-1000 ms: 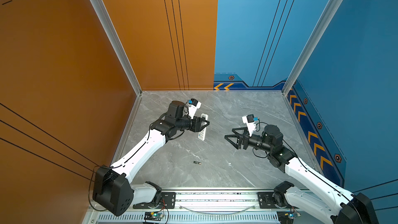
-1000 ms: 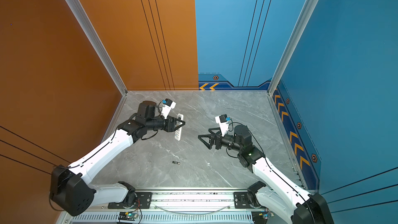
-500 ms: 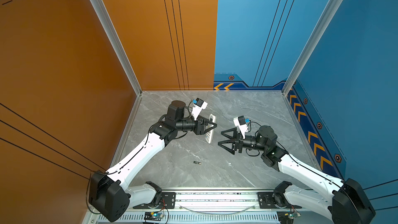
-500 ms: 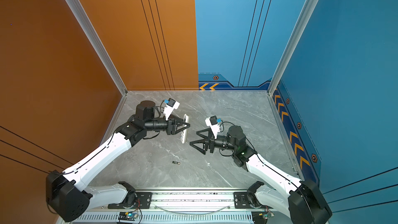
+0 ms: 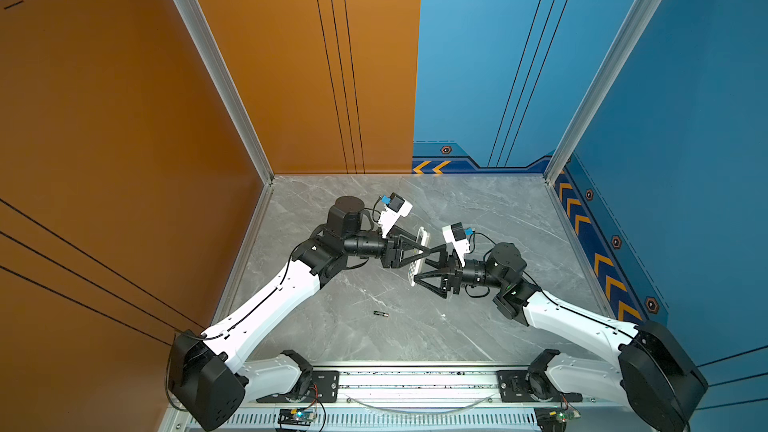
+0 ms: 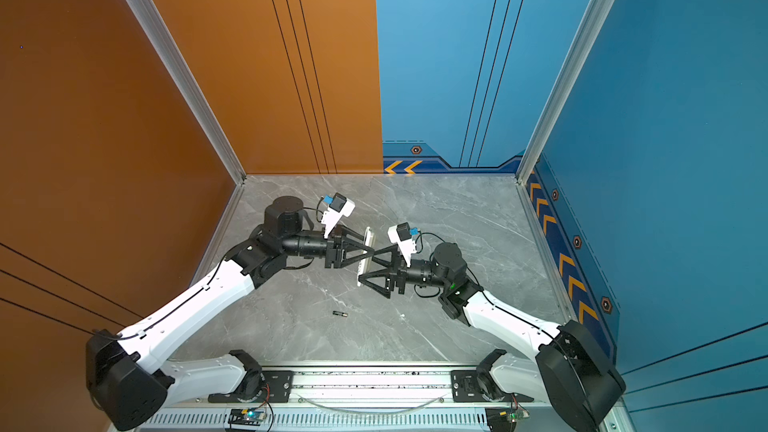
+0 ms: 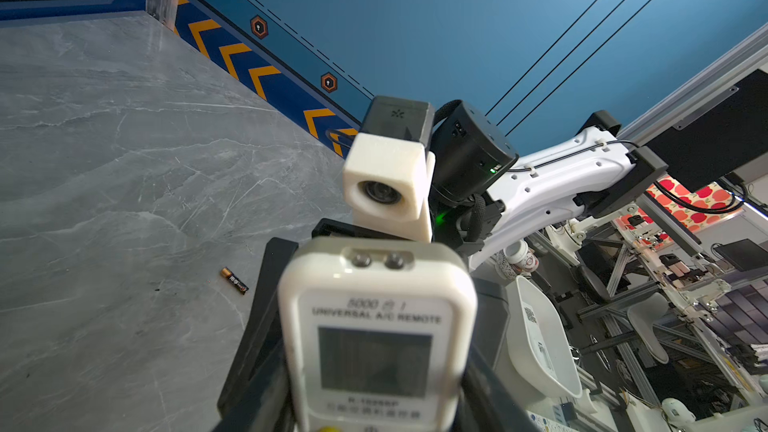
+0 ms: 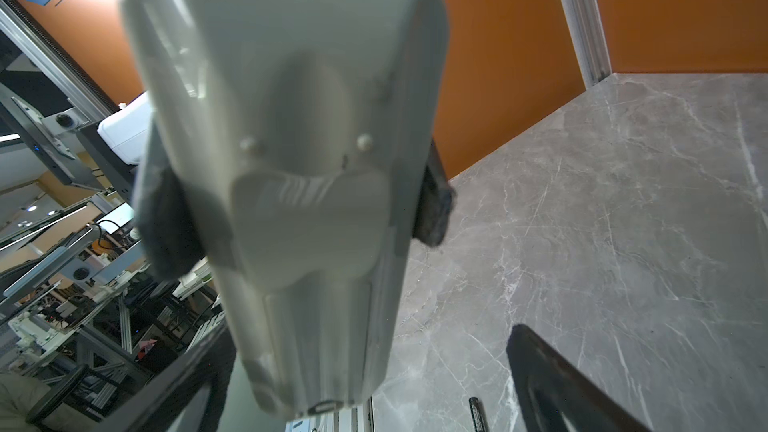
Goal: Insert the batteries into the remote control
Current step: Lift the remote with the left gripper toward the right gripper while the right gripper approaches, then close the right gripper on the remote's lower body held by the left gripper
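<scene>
Pinching the remote [image 5: 423,236] aloft, the left gripper [image 5: 424,254] could drop it by releasing before the wide-spread right gripper [image 5: 422,266] closes.

Looks like a robotics lab, no question. Purpose-built test cell: grey marble-look tabletop [image 5: 478,209], boxed in by an orange panel [image 5: 124,118] and a blue panel [image 5: 685,118], aluminium posts [image 5: 217,72] at the corners, chevron strip [image 5: 600,259] along the base. Two white arms [image 5: 270,301] bolted to a rail [image 5: 415,380] at the front edge, bare circuit board [image 5: 297,414] and wiring just below. Past the open side, in the left wrist view: more framing [image 7: 621,263], a white bin [image 7: 540,338], cables, apple-print cloth [image 7: 698,201]. Same clutter, blurred, in the right wrist view.
</scene>
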